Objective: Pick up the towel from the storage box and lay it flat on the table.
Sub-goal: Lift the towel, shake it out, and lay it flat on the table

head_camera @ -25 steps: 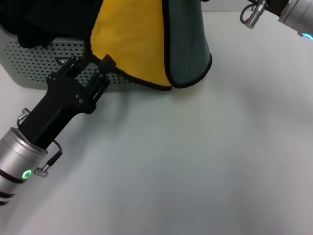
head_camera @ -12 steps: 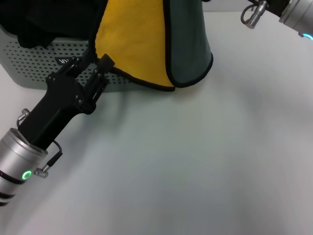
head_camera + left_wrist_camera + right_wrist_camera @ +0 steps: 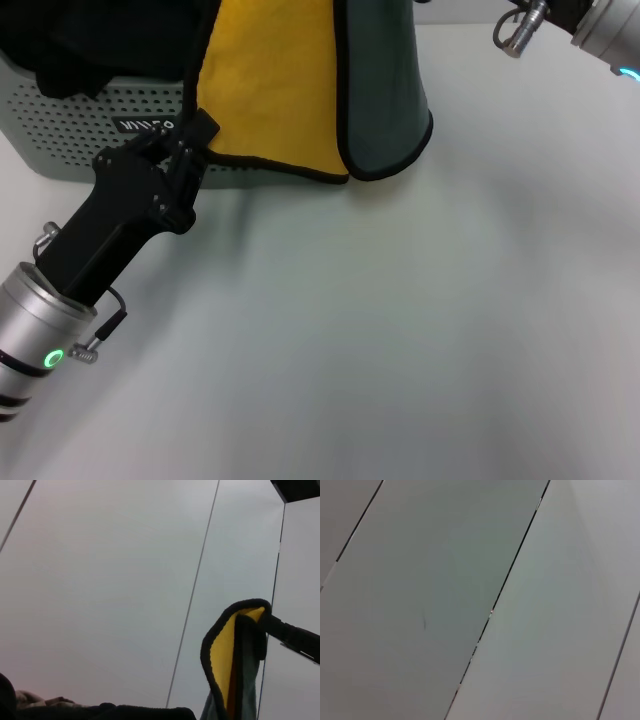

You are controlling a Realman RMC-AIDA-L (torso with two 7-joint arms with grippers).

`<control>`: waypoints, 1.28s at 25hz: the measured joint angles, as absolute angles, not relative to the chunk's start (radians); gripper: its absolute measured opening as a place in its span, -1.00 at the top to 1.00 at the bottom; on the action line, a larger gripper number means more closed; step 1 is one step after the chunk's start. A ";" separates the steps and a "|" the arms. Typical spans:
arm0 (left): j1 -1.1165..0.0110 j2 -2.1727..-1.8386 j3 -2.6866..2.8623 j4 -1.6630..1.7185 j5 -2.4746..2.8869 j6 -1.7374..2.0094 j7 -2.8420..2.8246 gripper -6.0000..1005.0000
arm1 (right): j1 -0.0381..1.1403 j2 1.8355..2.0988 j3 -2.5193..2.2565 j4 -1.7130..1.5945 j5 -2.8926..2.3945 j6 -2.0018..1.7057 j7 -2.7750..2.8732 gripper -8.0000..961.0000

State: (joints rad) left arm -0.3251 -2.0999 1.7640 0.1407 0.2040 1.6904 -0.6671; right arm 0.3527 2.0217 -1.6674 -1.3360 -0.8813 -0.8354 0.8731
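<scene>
Head view: your left gripper [image 3: 190, 140] is at the towel's low left edge, by the far-left corner of the table [image 3: 400, 330].
Towel: the towel [image 3: 300, 90] hangs in the air, yellow face and grey-green face both showing. Its low edge droops over the front of the storage box [image 3: 70, 135].
Left claw: the fingers look pinched close on the black border, but you can't be sure they have it. Check before you pull.
Right gripper: its arm shows at the far-right corner. It is shut. It holds the towel up.
How to do it well: grab only the border, not the box wall. Then pull both ends apart slowly and lower the towel onto the bare table.
Writing: the box has a small dark label [image 3: 145, 125] with white letters. The claw hides part, so you can't read it.
</scene>
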 joint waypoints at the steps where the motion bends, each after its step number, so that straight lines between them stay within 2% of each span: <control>1: -0.325 -2.100 1.764 0.141 0.204 1.690 -0.667 0.68 | 0.353 2.022 -1.667 -1.336 -0.881 -0.835 0.873 0.97; 8: -0.325 -2.094 1.764 0.146 0.204 1.729 -0.679 0.86 | 0.355 2.013 -1.671 -1.325 -0.942 -0.863 0.972 0.97; 13: -0.333 -2.066 1.765 0.148 0.209 1.823 -0.703 0.93 | 0.389 2.006 -1.635 -1.294 -1.104 -0.969 1.189 0.97; 24: -0.367 -1.946 1.773 0.180 0.371 2.003 -0.789 0.96 | 0.402 2.008 -1.411 -1.304 -1.308 -1.375 1.510 0.97; 30: -0.313 -1.867 1.770 0.302 0.476 2.035 -0.916 0.96 | 0.353 2.004 -1.245 -1.351 -1.347 -1.648 1.638 0.97; 32: -0.282 -1.852 1.768 0.356 0.488 2.036 -0.952 0.96 | 0.336 2.004 -1.202 -1.365 -1.348 -1.743 1.670 0.97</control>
State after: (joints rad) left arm -0.2817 -1.8521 1.7678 0.3556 0.4879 2.0357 -0.9520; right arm 0.3360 2.0035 -1.2025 -1.3649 -1.3484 -1.7427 1.6704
